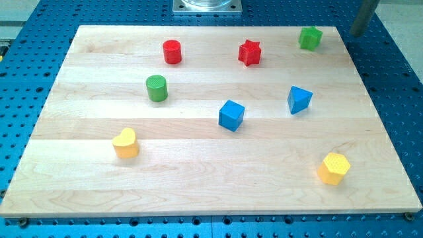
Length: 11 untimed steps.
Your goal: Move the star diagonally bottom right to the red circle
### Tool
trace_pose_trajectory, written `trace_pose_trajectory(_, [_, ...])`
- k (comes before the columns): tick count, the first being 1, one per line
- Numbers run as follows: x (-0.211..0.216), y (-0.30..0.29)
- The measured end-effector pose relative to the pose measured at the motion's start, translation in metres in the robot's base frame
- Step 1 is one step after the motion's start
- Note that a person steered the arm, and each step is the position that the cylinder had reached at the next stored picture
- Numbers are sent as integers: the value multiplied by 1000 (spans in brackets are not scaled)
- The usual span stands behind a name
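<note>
my tip perhaps off-board, right of green star.

Pale wooden board lying on a blue perforated table; grey metal plate just beyond the board's top edge.

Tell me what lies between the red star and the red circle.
Nothing: in the camera view the board between the red star and the red circle is bare wood.

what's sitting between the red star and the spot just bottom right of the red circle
Nothing visible. The red star lies to the view's right of the red circle, with bare board between them. The green cylinder sits lower left, off that path.
</note>
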State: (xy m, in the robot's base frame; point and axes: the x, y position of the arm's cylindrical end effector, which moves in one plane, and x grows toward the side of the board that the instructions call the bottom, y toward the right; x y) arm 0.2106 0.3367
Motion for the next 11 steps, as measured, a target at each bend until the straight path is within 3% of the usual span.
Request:
trace_pose_trajectory(4, [4,-191])
trace_pose_trajectory(7, [87,-230])
trace_pose_trajectory(9, [43,-266])
trace_pose_trajectory(11, [102,-282])
